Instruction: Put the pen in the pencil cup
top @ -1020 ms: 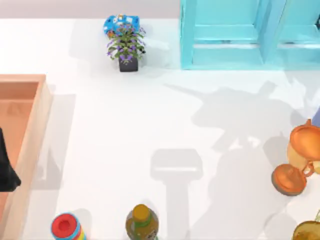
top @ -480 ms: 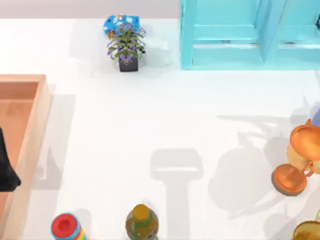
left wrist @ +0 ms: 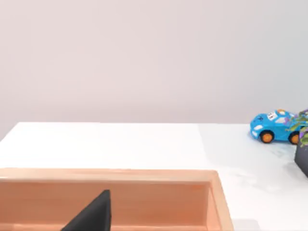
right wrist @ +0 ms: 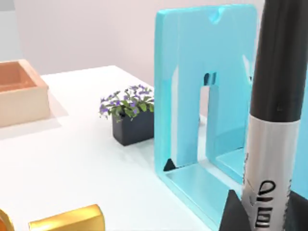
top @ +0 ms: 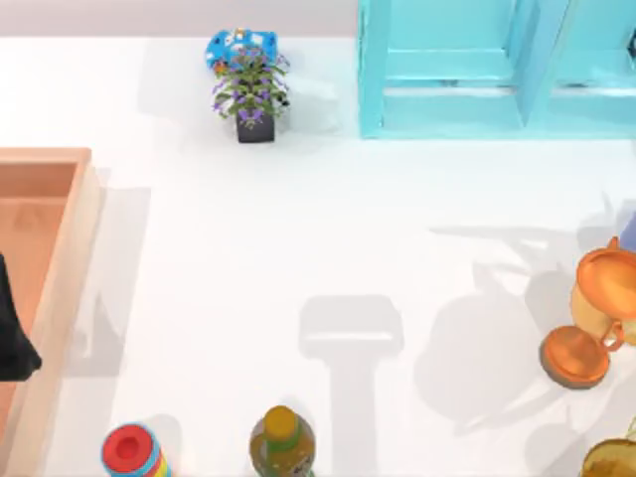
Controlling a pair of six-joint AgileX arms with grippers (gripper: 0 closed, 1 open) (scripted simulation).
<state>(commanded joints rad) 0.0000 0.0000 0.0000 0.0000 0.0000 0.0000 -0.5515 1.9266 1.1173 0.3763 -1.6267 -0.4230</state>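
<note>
The pen [right wrist: 274, 110], black with a pale grey printed band, stands upright close to the right wrist camera. My right gripper [right wrist: 264, 217] is shut on it, with a dark finger [right wrist: 234, 211] on either side of its lower part. Beyond it stands the pencil cup [right wrist: 207, 96], a tall cyan holder with cut-out walls, which sits at the table's back right [top: 447, 70] in the top view. My left gripper [left wrist: 91, 217] is parked over the wooden box [top: 60, 268] at the left edge.
A potted plant [top: 250, 94] and a blue toy car [top: 238, 48] stand at the back. An orange trophy [top: 588, 318] and a gold object [top: 611, 462] are at the right edge. A bottle [top: 281, 442] and a striped stacking toy [top: 134, 452] are at the front.
The right arm's shadow on the table slid from the middle towards the right edge during the first half second, then held still. Nothing on the table moved.
</note>
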